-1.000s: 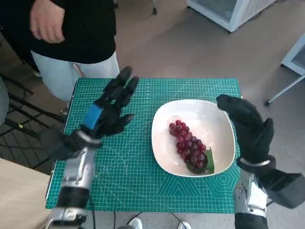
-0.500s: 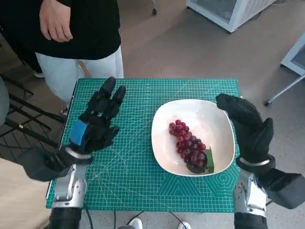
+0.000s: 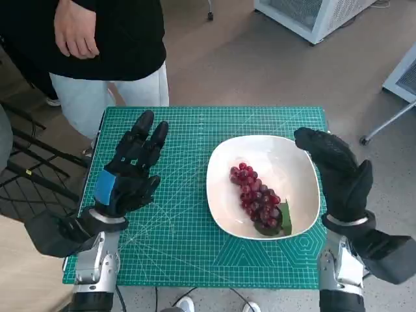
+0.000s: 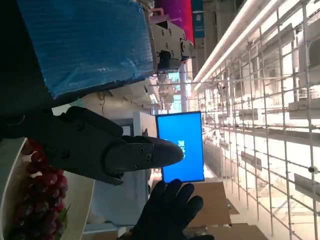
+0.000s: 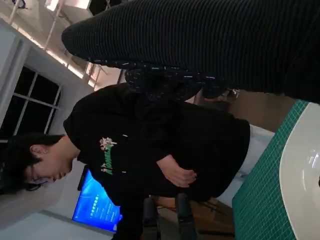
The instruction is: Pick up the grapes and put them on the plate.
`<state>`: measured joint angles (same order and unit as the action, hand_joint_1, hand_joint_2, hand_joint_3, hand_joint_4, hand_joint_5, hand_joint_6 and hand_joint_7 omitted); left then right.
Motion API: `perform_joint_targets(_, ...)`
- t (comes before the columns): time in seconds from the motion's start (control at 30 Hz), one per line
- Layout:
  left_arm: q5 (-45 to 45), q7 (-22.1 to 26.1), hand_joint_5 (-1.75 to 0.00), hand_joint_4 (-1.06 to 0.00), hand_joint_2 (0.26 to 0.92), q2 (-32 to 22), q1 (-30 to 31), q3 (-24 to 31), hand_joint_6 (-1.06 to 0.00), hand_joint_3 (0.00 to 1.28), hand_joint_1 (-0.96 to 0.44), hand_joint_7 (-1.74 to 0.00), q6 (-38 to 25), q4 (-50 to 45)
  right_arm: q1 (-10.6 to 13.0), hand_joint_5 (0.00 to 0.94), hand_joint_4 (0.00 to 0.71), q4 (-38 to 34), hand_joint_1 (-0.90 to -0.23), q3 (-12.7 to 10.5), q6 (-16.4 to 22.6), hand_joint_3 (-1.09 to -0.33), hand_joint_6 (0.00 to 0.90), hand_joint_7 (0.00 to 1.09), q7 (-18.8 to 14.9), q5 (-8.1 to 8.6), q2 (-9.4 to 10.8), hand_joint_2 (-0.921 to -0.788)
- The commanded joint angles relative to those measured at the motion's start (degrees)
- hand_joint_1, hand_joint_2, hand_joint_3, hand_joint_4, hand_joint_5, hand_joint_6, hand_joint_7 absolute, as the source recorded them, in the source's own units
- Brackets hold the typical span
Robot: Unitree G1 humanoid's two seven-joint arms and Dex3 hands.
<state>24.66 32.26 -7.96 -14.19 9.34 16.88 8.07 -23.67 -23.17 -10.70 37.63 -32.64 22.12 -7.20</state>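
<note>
already the grapes [image 3: 256, 207] lay on the plate [image 3: 292, 162] on the counter [image 3: 188, 227]; the left hand [image 3: 129, 172] and right hand [image 3: 337, 172] hovered empty, fingers spread, leaving nothing to move.

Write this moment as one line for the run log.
red grapes: lying on white plate | left hand: open, above green mat | right hand: open, beside plate | task: looks done

One bunch of grapes [image 3: 255, 198], one plate [image 3: 305, 170], one person [image 3: 110, 39].
</note>
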Motion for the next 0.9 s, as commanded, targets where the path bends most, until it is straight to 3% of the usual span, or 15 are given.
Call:
perform_joint_targets(0.03,-0.8,-0.51,-0.03,-0.17,0.921,0.47,0.68,-0.43,-0.21,0.4,-0.54,-0.06,0.74,-0.69,1.14,0.001,0.344,0.29,-0.517,0.33,-1.16,-0.619,0.264,0.0,0.33,-0.52,-0.26,-0.921)
perform_joint_targets(0.9,-1.51,-0.08,-0.01,-0.18,0.921,0.42,1.07,-1.28,-0.22,0.39,-0.54,-0.05,2.02,-0.59,0.69,0.0,0.344,0.07,-0.517,0.28,-1.3,-0.616,0.265,0.0,-0.51,-0.27,-1.04,-0.921)
